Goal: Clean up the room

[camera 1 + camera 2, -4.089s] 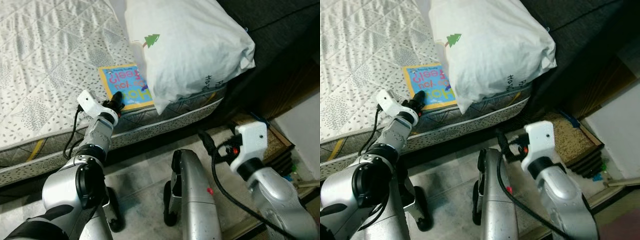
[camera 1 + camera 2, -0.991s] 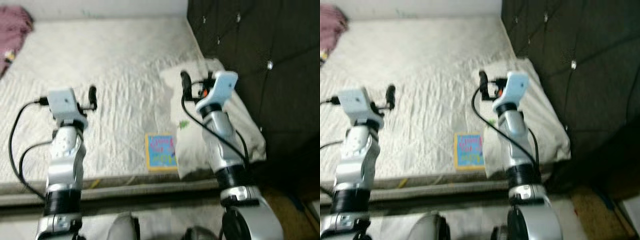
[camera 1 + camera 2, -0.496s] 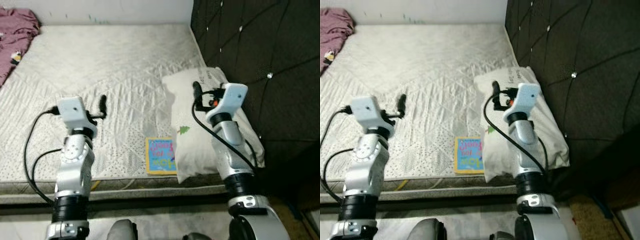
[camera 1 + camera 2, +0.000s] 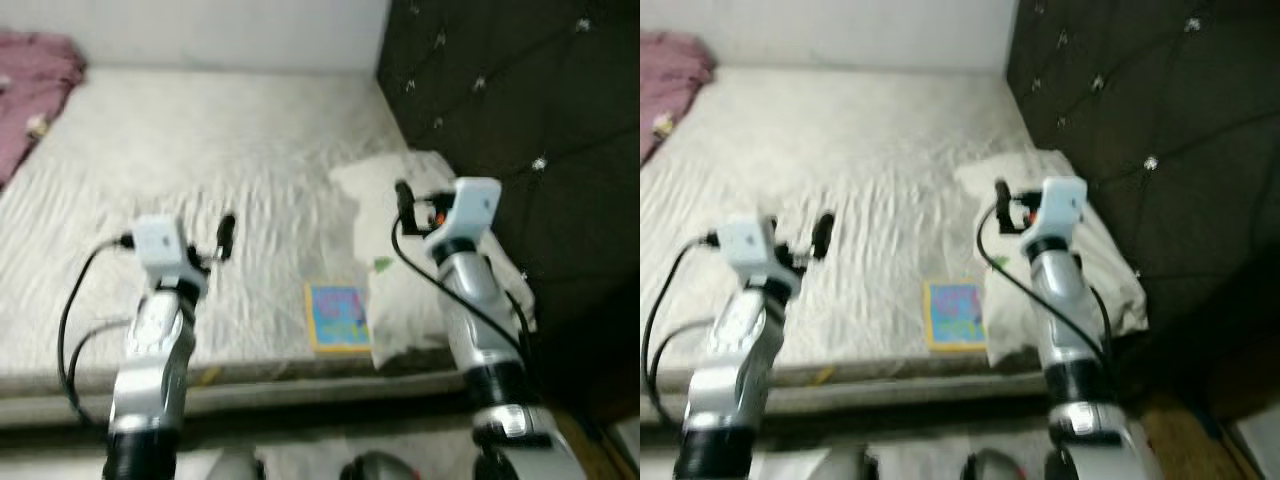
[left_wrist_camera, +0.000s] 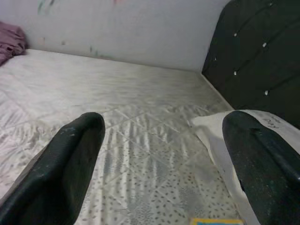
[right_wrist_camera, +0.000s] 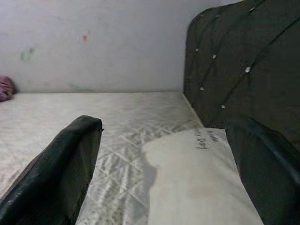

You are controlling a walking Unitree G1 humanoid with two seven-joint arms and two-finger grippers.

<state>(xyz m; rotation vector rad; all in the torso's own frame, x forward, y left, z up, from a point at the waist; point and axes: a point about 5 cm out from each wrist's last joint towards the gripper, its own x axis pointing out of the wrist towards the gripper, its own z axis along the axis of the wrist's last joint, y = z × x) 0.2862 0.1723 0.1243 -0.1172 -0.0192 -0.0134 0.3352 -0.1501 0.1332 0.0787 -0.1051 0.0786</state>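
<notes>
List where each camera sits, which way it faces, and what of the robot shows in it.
Left eye view: on the head, looking forward and down at the mattress, book and pillow; both raised arms show, left claw and right claw.
Right eye view: beside it, same scene.
Left wrist view: on the left wrist, along its open fingers toward the wall.
Right wrist view: likewise, over the pillow.
Shared: pillow and headboard appear in all.
</notes>
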